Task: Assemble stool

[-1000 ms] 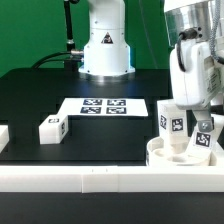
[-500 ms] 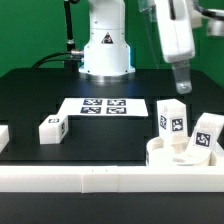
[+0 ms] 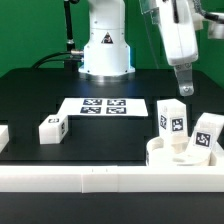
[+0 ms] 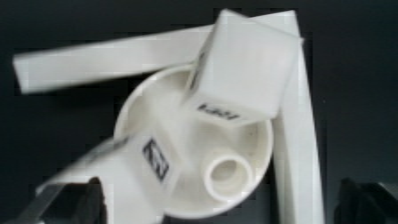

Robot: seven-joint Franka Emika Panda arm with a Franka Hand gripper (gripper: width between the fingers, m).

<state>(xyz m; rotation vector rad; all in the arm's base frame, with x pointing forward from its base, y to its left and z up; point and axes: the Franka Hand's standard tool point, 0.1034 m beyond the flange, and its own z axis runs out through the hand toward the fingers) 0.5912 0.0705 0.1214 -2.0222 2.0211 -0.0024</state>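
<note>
Pincer is noted parted and empty, raised clear of the parts. The seat is lodged below it against the border rail, probably to be braced for fitting. One leg and a second leg are stood in the seat beneath the pincer. A third leg is left well aside on the worktop. How firmly the standing legs are seated cannot be judged. The pincer's fingertips are blurred in the wrist view.
</note>
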